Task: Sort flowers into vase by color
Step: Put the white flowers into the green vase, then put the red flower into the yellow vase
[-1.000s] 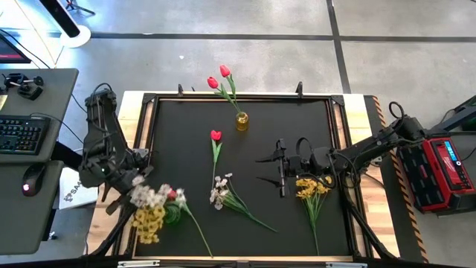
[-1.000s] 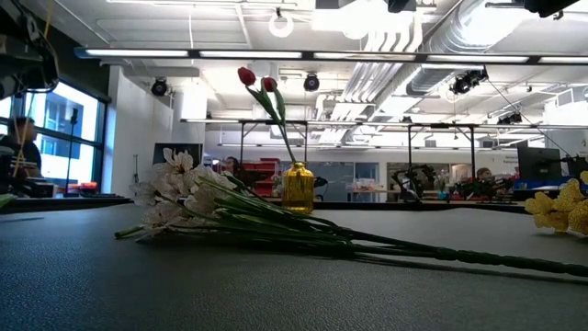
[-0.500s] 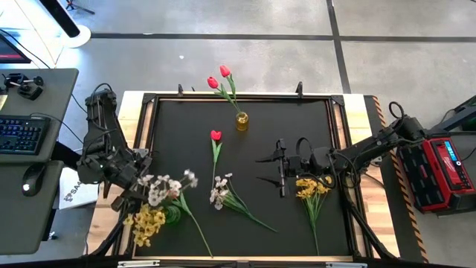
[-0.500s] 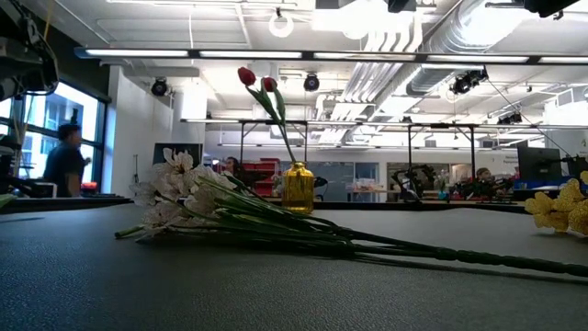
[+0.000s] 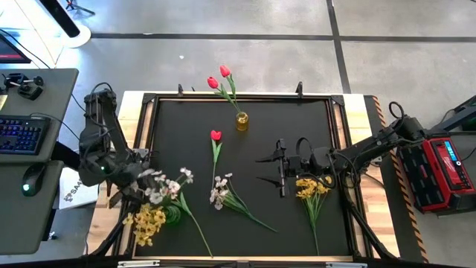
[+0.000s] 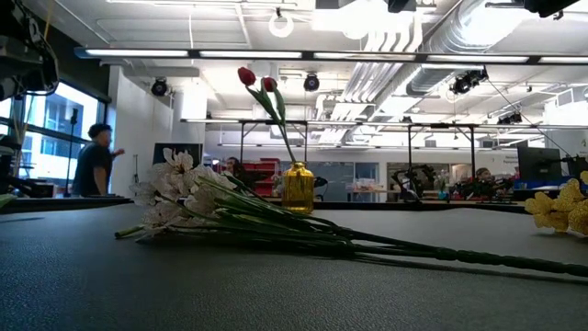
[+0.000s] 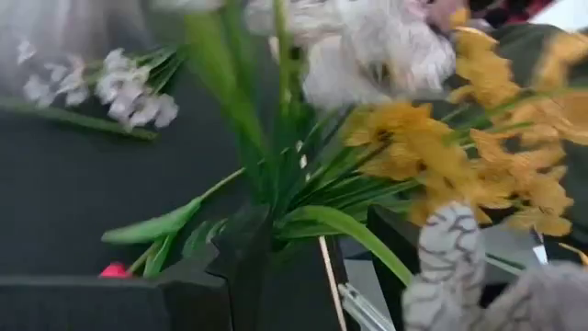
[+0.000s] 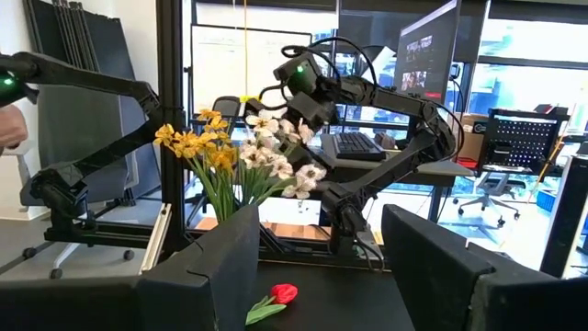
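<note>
Black mat (image 5: 297, 126) runs between my grippers and the yellow vase (image 5: 242, 121) at the far edge, two red tulips (image 5: 219, 77) standing in it. My left gripper (image 5: 137, 182), at the mat's left edge, is open by a white spray (image 5: 167, 184) above a yellow bunch (image 5: 149, 221). My right gripper (image 5: 280, 168) hovers unclenched, yellow blossoms (image 5: 312, 187) just beside it.

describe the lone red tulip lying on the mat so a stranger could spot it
Start at the yellow vase at the black mat's far edge, already holding two red tulips. Just nearer, left of it, one red tulip lies flat: the only red flower lying alone, away from the white spray.
</note>
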Available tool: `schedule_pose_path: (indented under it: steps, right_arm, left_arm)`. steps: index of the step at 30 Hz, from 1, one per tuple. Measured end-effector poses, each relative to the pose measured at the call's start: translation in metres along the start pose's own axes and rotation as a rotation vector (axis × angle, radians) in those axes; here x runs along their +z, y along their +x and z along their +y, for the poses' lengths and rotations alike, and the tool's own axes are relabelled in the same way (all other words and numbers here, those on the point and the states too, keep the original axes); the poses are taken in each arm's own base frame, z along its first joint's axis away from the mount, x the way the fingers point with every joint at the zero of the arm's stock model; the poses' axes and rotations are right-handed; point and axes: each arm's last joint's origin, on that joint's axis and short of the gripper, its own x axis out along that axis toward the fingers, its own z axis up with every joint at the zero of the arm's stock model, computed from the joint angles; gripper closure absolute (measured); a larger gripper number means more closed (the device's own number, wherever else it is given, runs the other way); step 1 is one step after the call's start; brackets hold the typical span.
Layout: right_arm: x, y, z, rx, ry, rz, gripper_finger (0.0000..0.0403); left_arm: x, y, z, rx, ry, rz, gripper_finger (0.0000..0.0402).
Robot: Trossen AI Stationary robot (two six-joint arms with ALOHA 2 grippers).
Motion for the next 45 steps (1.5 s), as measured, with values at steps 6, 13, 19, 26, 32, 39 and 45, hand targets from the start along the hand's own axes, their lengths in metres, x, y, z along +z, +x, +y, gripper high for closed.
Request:
schedule_pose_path:
  steps: [6, 13, 19, 26, 32, 39, 45]
  right_arm:
    - [0.000, 0.000, 0.000, 0.000, 0.000, 0.000, 0.0187]
    - [0.000, 0.000, 0.000, 0.000, -0.001, 0.000, 0.0187]
    - [0.000, 0.000, 0.000, 0.000, -0.002, 0.000, 0.0187]
    - [0.000, 0.000, 0.000, 0.000, -0.002, 0.000, 0.0187]
    - [0.000, 0.000, 0.000, 0.000, -0.003, 0.003, 0.0187]
    - [0.000, 0.000, -0.001, -0.004, -0.004, 0.003, 0.0187]
    - [-0.001, 0.001, -0.007, -0.026, -0.005, 0.003, 0.0187]
  left_arm:
    - [0.011, -0.014, -0.002, 0.007, -0.037, 0.013, 0.0234]
    - [0.029, -0.035, -0.006, 0.008, -0.003, -0.022, 0.0234]
    - [0.047, -0.049, -0.011, 0.026, 0.129, -0.165, 0.0234]
    - [0.070, -0.062, -0.014, 0.445, 0.389, -0.593, 0.0234]
    - [0.075, -0.064, -0.013, 0.730, 0.345, -0.751, 0.0234]
    - [0.066, -0.034, -0.009, 0.880, 0.354, -0.759, 0.0234]
    - [0.068, -0.012, -0.002, 0.923, 0.268, -0.753, 0.0234]
